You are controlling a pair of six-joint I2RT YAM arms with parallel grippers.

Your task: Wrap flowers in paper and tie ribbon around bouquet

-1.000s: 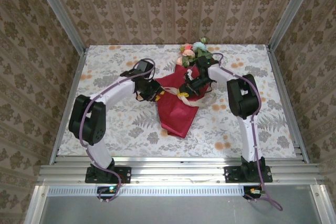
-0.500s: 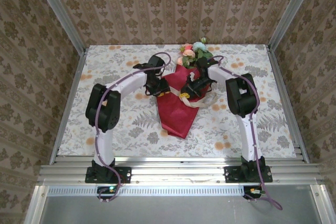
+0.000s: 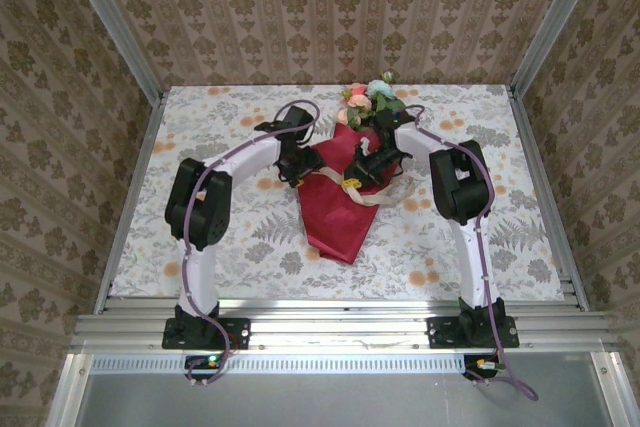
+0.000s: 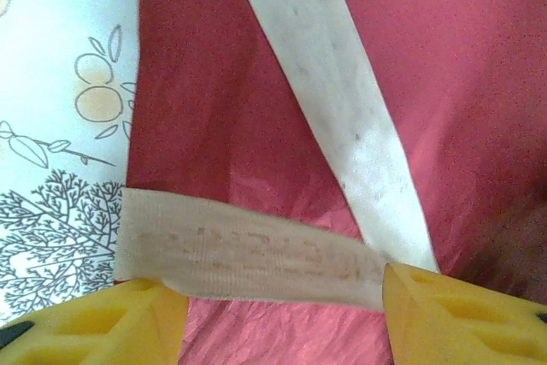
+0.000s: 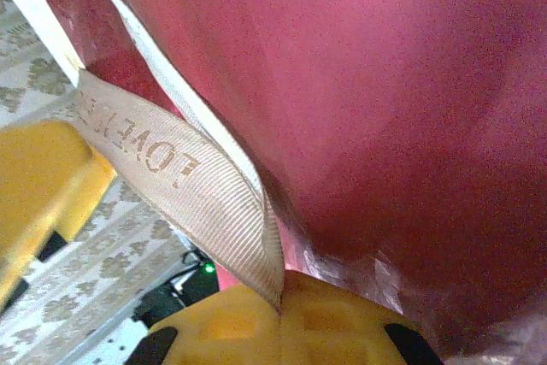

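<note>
**A:** Why is the right pincer (image 5: 280, 297) clamped shut on the soft, cream woven ribbon (image 5: 171, 160)?

**B:** Probably to anchor one end. The left pincer (image 4: 278, 297) stands open astride the strip, gripping nothing.

**A:** And the bouquet?

**B:** Glossy red paper cone (image 3: 335, 212) in the middle of the worktop (image 3: 230, 237), with pink and pale-blue fabric blooms (image 3: 368, 99) at its twelve o'clock end.

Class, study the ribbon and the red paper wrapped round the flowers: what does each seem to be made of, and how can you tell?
The ribbon looks like woven fabric, matte beige: fine ribs cross it, one cut end is frayed, and it carries printed lettering. The paper looks thin, with a slight sheen and small crinkles; whether it is coated paper or a plastic-like wrap is hard to say.
</note>
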